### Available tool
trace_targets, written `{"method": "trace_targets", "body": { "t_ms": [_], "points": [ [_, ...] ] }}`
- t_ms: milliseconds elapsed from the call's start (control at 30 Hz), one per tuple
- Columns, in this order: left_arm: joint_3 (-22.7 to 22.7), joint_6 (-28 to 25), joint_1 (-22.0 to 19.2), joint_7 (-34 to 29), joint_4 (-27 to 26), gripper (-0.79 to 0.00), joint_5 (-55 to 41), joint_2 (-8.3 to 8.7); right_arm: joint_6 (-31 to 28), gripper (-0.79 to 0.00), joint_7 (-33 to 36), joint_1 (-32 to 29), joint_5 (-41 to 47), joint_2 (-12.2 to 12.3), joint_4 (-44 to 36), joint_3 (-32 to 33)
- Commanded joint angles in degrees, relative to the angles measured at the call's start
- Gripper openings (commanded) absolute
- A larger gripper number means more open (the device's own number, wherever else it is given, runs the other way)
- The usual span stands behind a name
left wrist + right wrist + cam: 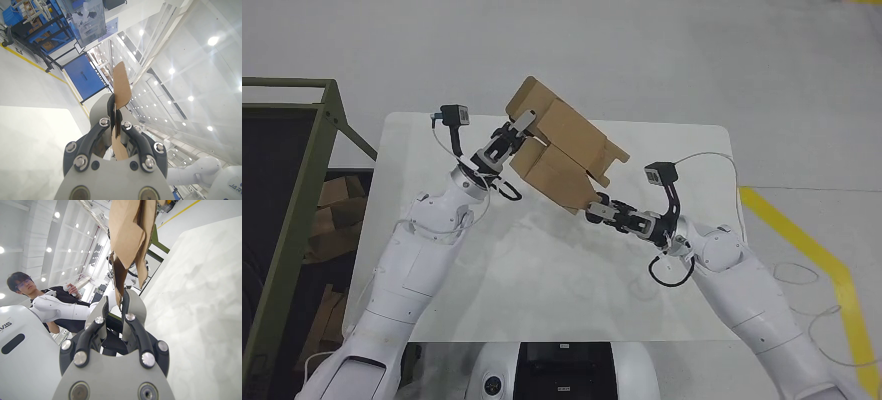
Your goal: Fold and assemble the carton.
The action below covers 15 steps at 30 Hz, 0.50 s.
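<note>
I hold a brown carton (562, 150) in the air with both arms, above the middle of the white worktop's (542, 300) far edge, with one corner poking out past that edge. No part of it rests on the worktop. It is a tilted, half-formed shell with several flaps hanging loose. My left gripper (510, 142) grips the side of the carton that faces the far left corner. In the left wrist view its dark pads (110, 108) are clenched on a thin cardboard edge, and a rounded tab stands up beyond them. My right gripper (597, 210) sits at the carton's lowest corner, which points toward the middle of the worktop. Its jaws are parted. In the right wrist view a ragged cardboard edge lies between them, against one ribbed pad (125, 306), with a clear gap to the other. An olive-green frame (292, 90) holding cardboard pieces stands beyond the worktop's left edge. I judge the task to be in its folding stage, with the body opened but the end flaps not yet tucked. The next move calls for me to close the right jaws on that edge, then turn the flap inward while the left arm holds the carton steady. The board looks thin and already frayed, so I should pull gently.
</note>
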Motion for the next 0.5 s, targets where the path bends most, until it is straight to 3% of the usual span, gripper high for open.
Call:
{"method": "trace_targets", "body": {
  "t_ms": [0,167,467],
  "points": [
    [-0.13,-0.02,0.13,0.08,-0.08,-0.785,0.16,-0.04,0.1,-0.683,-0.15,-0.01,-0.28,-0.06,-0.05,0.02],
    [-0.37,-0.13,0.42,-0.04,-0.34,-0.785,0.38,-0.11,0.08,-0.782,-0.34,-0.15,-0.54,-0.18,-0.19,0.1],
    [-0.9,-0.41,1.02,-0.45,-0.48,-0.785,0.44,-0.2,-0.94,-0.785,0.1,-0.64,0.47,-0.27,-0.43,0.64]
  ]
}}
